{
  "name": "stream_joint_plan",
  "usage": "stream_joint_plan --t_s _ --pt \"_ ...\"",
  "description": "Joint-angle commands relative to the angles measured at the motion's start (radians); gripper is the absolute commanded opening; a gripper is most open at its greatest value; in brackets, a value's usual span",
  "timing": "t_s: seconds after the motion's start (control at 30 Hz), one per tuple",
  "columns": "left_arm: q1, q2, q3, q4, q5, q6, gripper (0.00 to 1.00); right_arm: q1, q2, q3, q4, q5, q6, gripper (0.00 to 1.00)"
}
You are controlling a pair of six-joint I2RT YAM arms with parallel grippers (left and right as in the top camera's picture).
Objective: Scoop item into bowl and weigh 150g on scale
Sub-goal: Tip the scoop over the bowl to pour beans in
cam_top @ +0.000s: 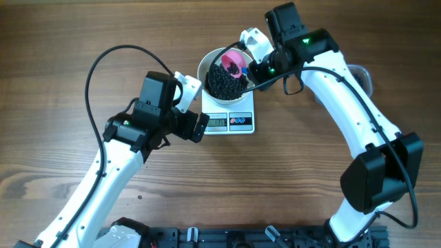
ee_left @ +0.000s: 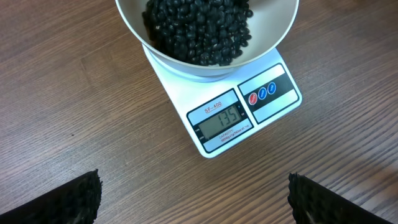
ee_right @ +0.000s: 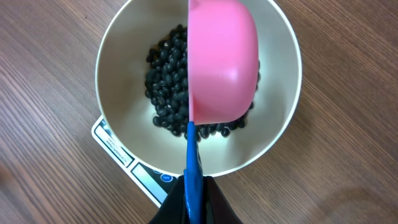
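Directly over the bowl [ee_right: 106, 62] hung a pink scoop [ee_right: 224, 62].
Right gripper [ee_right: 196, 186] clamped its handle [ee_right: 194, 155]; left gripper [ee_left: 196, 202] gaped near the scale [ee_left: 273, 93].

The round white bowl [ee_left: 277, 34] sits upright on the scale [ee_left: 177, 90], covering most of its platform. Glossy black beads [ee_left: 199, 28] lie heaped in the bowl's bottom. The flat white scale lies on the counter [ee_left: 74, 124]; its grey display [ee_left: 219, 119] reads 135, with three round buttons [ee_left: 262, 94] beside it.
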Motion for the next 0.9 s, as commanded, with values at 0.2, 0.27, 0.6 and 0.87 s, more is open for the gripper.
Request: stream_joint_plan --t_s 0.2,0.27,0.6,0.87 --pt "0.006 -0.012 -0.006 0.000 -0.006 0.013 1.00 0.001 -0.014 0.028 0.030 0.043 -0.027 0.04" --pt "0.006 -0.012 -0.006 0.000 -0.006 0.013 1.00 0.001 -0.014 0.028 0.027 0.043 -0.028 0.04" --pt "0.006 -0.012 -0.006 0.000 -0.006 0.013 1.00 0.001 -0.014 0.028 0.028 0.043 -0.068 0.04" --pt "0.006 -0.012 -0.006 0.000 -0.006 0.013 1.00 0.001 -0.014 0.028 0.035 0.050 -0.092 0.04"
